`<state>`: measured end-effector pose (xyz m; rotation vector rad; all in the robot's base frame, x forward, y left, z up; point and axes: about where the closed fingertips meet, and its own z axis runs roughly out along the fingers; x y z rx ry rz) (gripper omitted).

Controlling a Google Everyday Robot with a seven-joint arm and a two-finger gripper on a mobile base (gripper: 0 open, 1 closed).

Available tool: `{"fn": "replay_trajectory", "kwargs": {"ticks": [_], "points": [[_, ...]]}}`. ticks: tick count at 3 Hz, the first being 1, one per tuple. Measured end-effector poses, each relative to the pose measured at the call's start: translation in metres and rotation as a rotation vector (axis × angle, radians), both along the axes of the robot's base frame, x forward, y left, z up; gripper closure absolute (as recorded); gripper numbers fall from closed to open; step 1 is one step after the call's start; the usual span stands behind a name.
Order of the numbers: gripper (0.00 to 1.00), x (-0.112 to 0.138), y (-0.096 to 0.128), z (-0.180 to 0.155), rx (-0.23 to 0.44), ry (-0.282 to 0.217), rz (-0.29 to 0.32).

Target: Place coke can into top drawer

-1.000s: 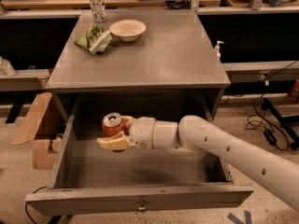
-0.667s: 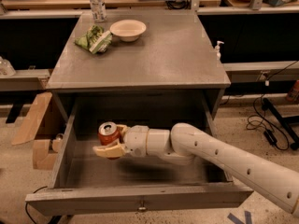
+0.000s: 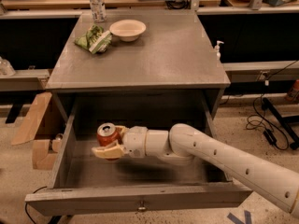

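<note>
The red coke can (image 3: 106,133) with a silver top stands upright inside the open grey top drawer (image 3: 140,203), at its left side. My gripper (image 3: 110,141) reaches in from the right on a white arm and is opening around the can, one finger behind it and one tan finger (image 3: 106,151) in front. The can is low in the drawer; I cannot tell whether it touches the floor. The drawer front with its small knob (image 3: 141,208) faces me at the bottom.
On the cabinet top (image 3: 177,55) lie a green-and-white snack bag (image 3: 95,38), a cream bowl (image 3: 127,30) and a clear bottle (image 3: 96,3) at the back left. A cardboard box (image 3: 37,129) stands left of the drawer. Cables lie on the floor at right.
My gripper has carried the can a little lower inside the drawer, at the left side. The drawer has stayed open.
</note>
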<state>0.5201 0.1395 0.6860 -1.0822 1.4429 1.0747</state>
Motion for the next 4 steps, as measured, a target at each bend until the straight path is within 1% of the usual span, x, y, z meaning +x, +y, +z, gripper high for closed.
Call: {"fn": "replay_trajectory", "kwargs": {"ticks": [1,2,3,4], "points": [[0.39,-0.0008,0.0017,0.0004,0.001,0.000,0.004],[0.08,-0.0020,0.0041,0.0010,0.001,-0.001,0.008],[0.00,-0.0024,0.0050,0.0012,0.002,-0.001,0.010],[0.00,-0.0024,0.0050,0.0012,0.002,-0.001,0.010]]}}
